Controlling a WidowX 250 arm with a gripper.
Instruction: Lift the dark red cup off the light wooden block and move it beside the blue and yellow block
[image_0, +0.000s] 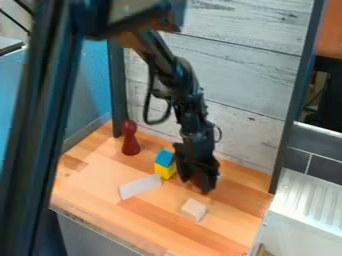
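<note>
The gripper (198, 186) hangs near the blue-yellow block (164, 165); open or closed, I can't tell.

I'm hanging the black gripper (197, 183) low over the wooden surface (93, 182), right of the frame's centre. A blue-topped yellow block (164, 171) is standing just left of it, a pale oblong block (140, 187) is lying lower left, a pale small block (194, 209) is sitting below, and a red pawn-shaped piece (130, 144) is standing farther left.

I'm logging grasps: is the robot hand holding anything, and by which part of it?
It cannot be told whether the hand holds anything. The yellow-and-blue block is close beside it; the small pale block lies apart.
</note>
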